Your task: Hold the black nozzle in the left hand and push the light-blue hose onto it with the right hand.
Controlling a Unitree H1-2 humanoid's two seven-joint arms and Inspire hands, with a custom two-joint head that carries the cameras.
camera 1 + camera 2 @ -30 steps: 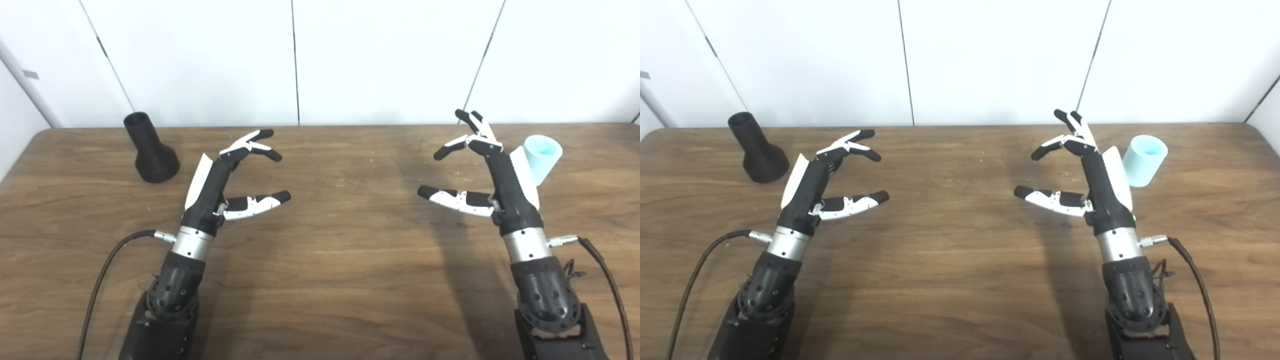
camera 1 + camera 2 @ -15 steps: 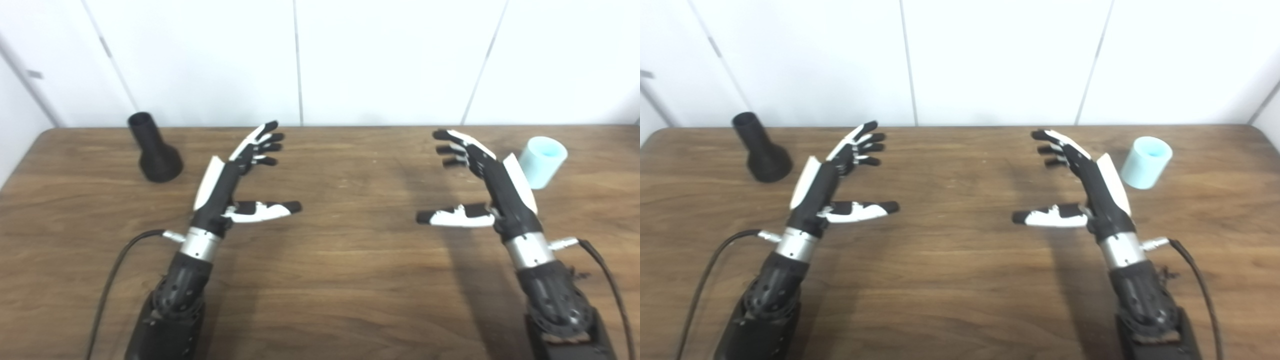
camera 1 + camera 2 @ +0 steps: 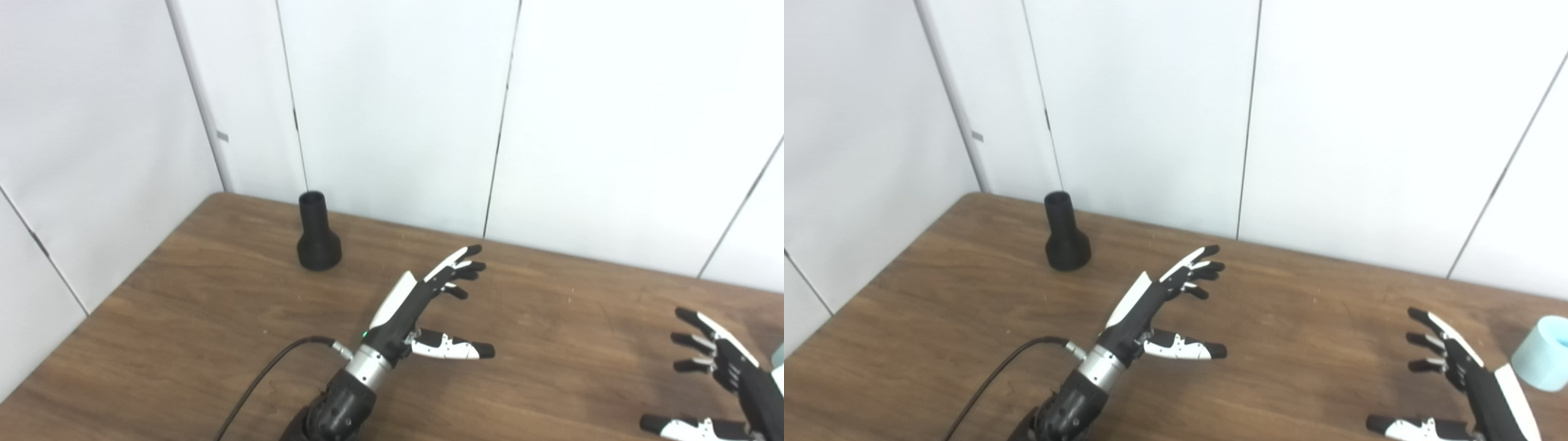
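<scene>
The black nozzle (image 3: 317, 234) stands upright on its wide base near the table's far left corner, narrow end up. My left hand (image 3: 422, 309) hovers over the table to the right of it and nearer to me, open, fingers spread, holding nothing. The light-blue hose (image 3: 1543, 354), a short tube, stands at the right edge of the right eye view. My right hand (image 3: 1454, 383) is at the bottom right, open and empty, just left of the hose and apart from it.
The wooden table (image 3: 202, 306) has its left edge and far edge close to white wall panels (image 3: 392, 110). A black cable (image 3: 269, 380) runs from my left wrist toward the near edge.
The camera has swung left and up, so the whole scene shifted right and down. Both hands stay open, the left one's fingers straighter than a second ago. Nozzle and hose have not moved.
</scene>
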